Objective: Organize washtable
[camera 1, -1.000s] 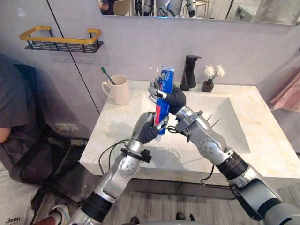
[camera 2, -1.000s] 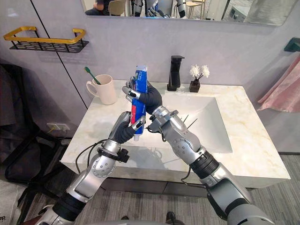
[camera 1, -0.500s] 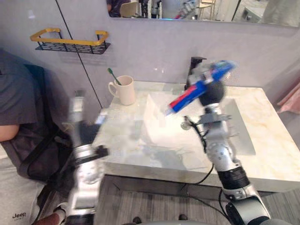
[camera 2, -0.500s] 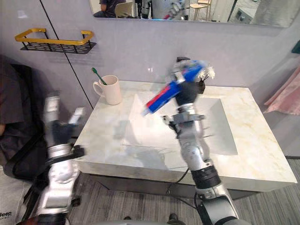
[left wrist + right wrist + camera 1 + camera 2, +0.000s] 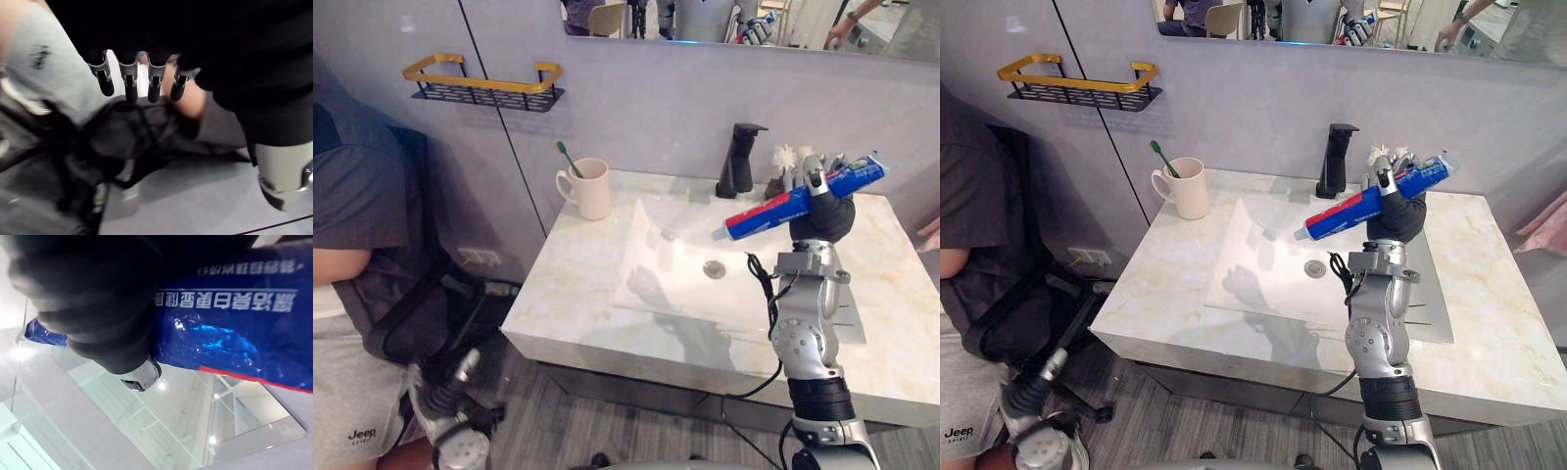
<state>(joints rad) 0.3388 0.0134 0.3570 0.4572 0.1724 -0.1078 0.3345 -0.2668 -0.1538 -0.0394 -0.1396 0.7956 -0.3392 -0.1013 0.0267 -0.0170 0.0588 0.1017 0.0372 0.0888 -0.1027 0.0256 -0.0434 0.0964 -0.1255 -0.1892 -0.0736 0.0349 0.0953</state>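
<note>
Right hand point(image 5: 823, 217) clasping toothpaste tube point(image 5: 775, 209) (held slantwise) above sink point(image 5: 664, 266), left hand point(image 5: 130, 82) low, fingers relaxed.

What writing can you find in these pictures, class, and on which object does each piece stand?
Toothpaste tube, in the right hand: a row of white characters, upside down in the right wrist view; not reliably readable.
Person's grey shorts: small dark logo, reading "Jeep".
Cup, faucet: no print visible.

Toothpaste tube point(image 5: 1371, 203) in right hand point(image 5: 1398, 217) above sink point(image 5: 1252, 266)
</note>
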